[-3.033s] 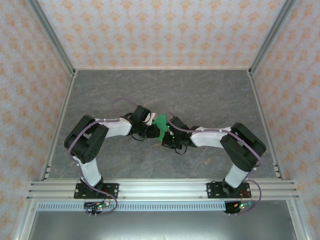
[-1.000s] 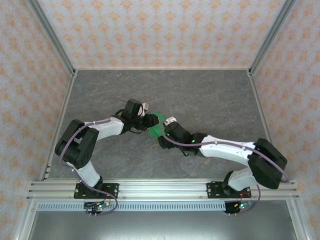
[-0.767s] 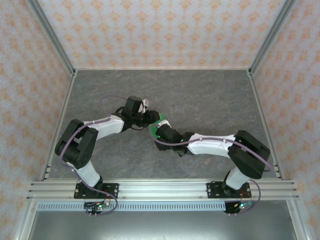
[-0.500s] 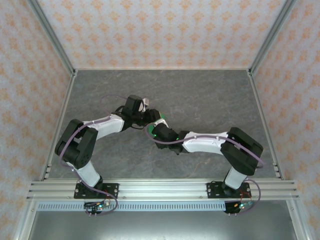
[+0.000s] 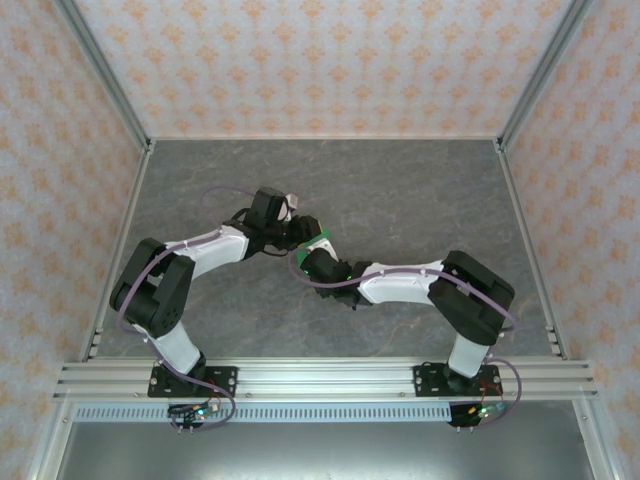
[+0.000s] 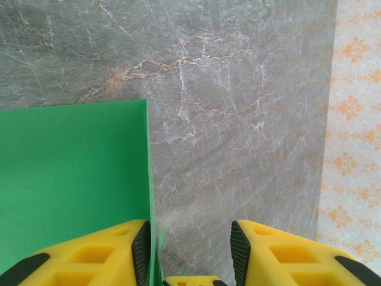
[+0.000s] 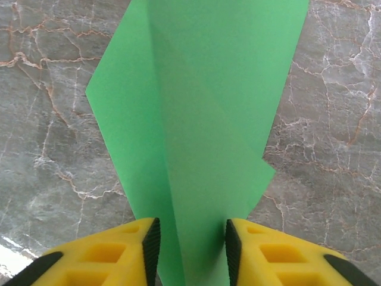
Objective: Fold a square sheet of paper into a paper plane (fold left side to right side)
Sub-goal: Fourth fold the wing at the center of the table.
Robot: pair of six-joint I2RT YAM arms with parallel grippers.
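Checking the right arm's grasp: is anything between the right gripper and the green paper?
Nothing visible does. In the right wrist view, the green paper runs straight in between the parted fingers of the right gripper, with nothing lying over it.

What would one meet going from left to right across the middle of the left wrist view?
green paper → grey table → patterned wall
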